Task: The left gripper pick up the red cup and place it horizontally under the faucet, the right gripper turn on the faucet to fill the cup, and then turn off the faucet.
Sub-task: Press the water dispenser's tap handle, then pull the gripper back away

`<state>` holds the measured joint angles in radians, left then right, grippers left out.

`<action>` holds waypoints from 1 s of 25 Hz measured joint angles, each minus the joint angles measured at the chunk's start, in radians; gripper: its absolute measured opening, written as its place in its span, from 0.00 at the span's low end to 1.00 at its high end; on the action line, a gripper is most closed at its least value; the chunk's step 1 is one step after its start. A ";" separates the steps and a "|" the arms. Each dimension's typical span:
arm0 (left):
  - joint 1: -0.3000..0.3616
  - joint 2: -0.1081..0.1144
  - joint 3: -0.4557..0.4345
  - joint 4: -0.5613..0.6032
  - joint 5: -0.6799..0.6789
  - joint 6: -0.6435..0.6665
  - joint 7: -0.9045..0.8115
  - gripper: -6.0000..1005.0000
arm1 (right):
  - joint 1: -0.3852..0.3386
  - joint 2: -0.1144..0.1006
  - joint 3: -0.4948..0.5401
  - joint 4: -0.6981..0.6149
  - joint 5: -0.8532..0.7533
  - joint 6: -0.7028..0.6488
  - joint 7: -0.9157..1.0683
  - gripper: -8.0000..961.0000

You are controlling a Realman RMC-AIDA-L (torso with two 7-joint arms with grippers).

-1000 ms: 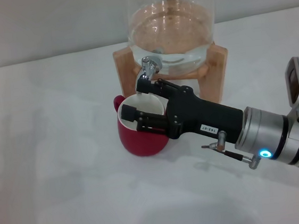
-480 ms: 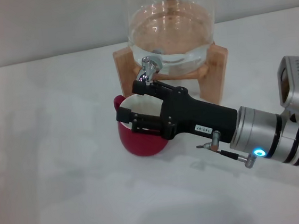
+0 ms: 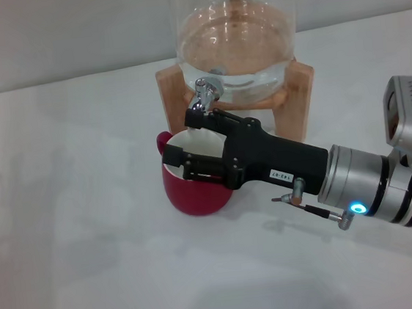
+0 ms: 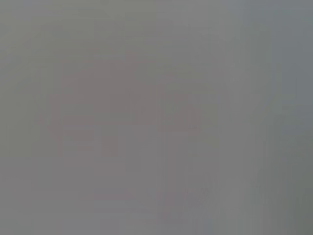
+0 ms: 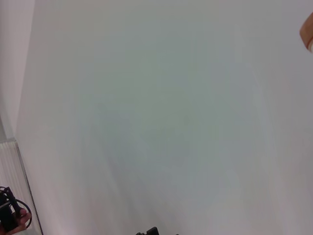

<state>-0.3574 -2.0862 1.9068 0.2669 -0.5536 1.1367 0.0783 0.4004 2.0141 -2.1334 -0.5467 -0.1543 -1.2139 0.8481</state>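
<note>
Long black two-finger right gripper [image 3: 186, 137], fingers spread, upper tip at the chrome faucet [image 3: 203, 96] lever above the upright glossy dark-red cup [image 3: 193, 187]; I'd nudge gently, keeping the lower finger off the rim.

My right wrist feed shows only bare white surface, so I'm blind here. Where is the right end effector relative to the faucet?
Observer: The right end effector is open. Its upper fingertip is at the lever of the faucet and its lower finger is over the cup's mouth.
Operator: Is the cup in place?
Observer: Yes, the red cup stands upright below the spout, handle toward the robot's left.
Operator: And the left end effector?
Observer: It does not appear in the head view.
</note>
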 joint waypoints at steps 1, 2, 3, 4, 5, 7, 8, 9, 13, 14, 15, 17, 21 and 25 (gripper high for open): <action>0.000 0.000 0.000 0.000 0.000 0.000 0.000 0.88 | 0.000 0.000 0.000 0.000 0.001 0.000 0.000 0.89; 0.000 0.000 0.000 0.000 0.000 0.000 0.000 0.88 | 0.000 0.000 0.000 0.001 0.002 0.000 0.000 0.89; 0.000 0.000 0.000 0.000 0.000 0.000 0.000 0.88 | -0.001 0.000 0.000 0.001 0.003 0.000 -0.001 0.89; 0.000 0.000 0.000 0.000 0.000 0.000 0.000 0.88 | -0.001 0.000 0.001 0.001 0.004 0.000 -0.001 0.89; 0.000 0.000 0.000 0.000 0.000 0.000 0.000 0.88 | -0.002 0.000 0.001 0.002 0.005 0.000 -0.002 0.89; 0.000 0.000 0.000 0.000 0.000 0.000 0.000 0.88 | -0.005 0.000 0.002 0.002 0.005 0.000 -0.004 0.89; -0.001 0.000 0.000 0.000 0.000 0.000 0.000 0.88 | -0.006 0.000 0.002 0.002 0.005 0.000 -0.006 0.89; -0.001 0.000 0.000 0.000 0.000 0.000 0.000 0.88 | -0.007 0.000 0.002 0.002 0.005 0.000 -0.007 0.89; -0.001 0.000 0.000 0.000 0.000 0.000 0.000 0.88 | -0.009 0.000 0.004 0.002 0.006 0.000 -0.009 0.89; -0.002 0.000 0.000 0.000 0.000 0.000 0.000 0.88 | -0.009 0.000 0.005 0.002 0.006 0.000 -0.010 0.89; -0.002 0.000 0.000 0.000 0.000 0.000 0.000 0.88 | -0.009 0.000 0.006 0.002 0.007 0.000 -0.010 0.89; -0.002 0.000 0.000 0.000 0.000 0.000 0.000 0.88 | -0.010 0.000 0.011 0.002 0.007 -0.001 -0.012 0.89; -0.002 0.000 0.000 0.000 0.000 0.000 0.000 0.88 | -0.014 0.000 0.017 0.002 0.007 -0.002 -0.013 0.89; -0.003 0.000 0.000 0.000 0.000 -0.001 0.000 0.88 | -0.018 -0.001 0.024 0.002 0.007 -0.002 -0.013 0.89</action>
<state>-0.3604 -2.0862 1.9067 0.2669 -0.5539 1.1355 0.0783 0.3826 2.0127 -2.1095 -0.5445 -0.1476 -1.2160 0.8349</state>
